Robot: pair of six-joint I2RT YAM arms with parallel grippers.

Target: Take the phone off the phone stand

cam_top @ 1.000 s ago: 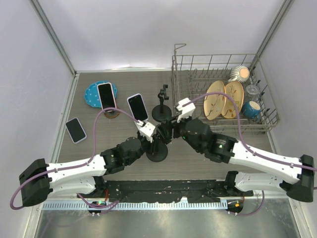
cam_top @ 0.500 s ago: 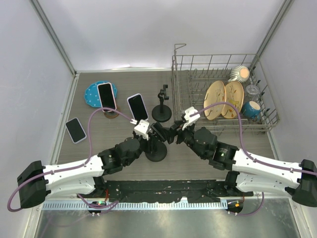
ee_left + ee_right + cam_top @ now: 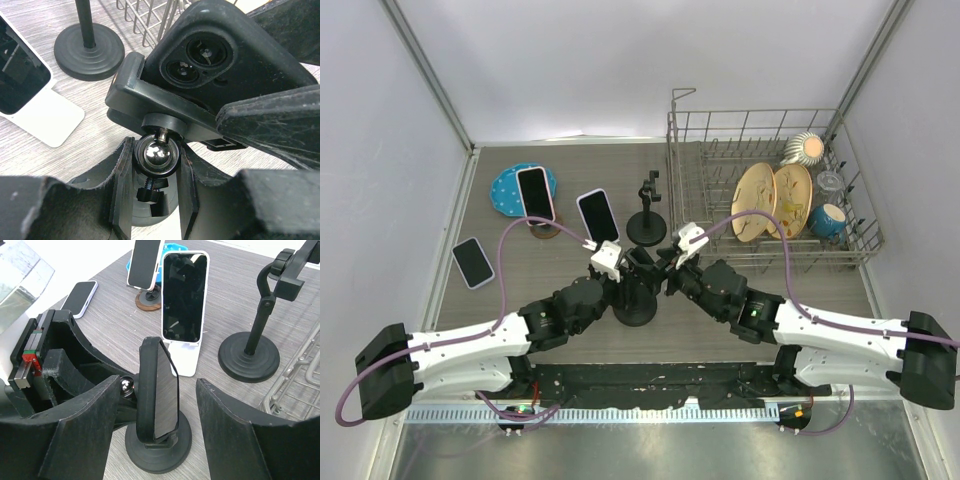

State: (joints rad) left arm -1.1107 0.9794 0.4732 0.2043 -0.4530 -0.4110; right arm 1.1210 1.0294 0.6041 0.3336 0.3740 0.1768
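Left gripper [image 3: 156,156]: narrow, its two fingers [image 3: 119,185] pinched from both sides on the shiny ball joint [image 3: 156,152] of the phone stand [image 3: 636,312], just under the cradle.
Right gripper [image 3: 159,386]: jaws wide, one finger [image 3: 235,430] on each side of the phone [image 3: 165,400]. A gap shows on both sides, so nothing is gripped.
Phone: in a black case, seated upright on its edge in the stand's cradle. In the right wrist view its glossy face is turned toward the right-hand finger. In the left wrist view the twin camera lenses on its back show.
Phone stand: black, its round base on the grey wood-grain table [image 3: 560,290], midway between the two arms.
White phone [image 3: 184,295]: dark screen, white rim, leaning back on a white wedge stand [image 3: 186,362] just behind the black stand.
Clamp stand [image 3: 250,357]: a second black stand with a round base and a jointed clamp head, to the right of the white phone and next to the dish rack.
Dish rack [image 3: 860,250]: wire, at the far right of the table. It holds two tan plates [image 3: 770,200] on edge, a blue cup [image 3: 828,220] and a ribbed white cup [image 3: 805,148].
Far left: a phone [image 3: 535,193] propped on a round wooden base in front of a blue speckled plate [image 3: 507,190].
Flat phone [image 3: 472,262]: lying face up near the table's left edge, well apart from both grippers.
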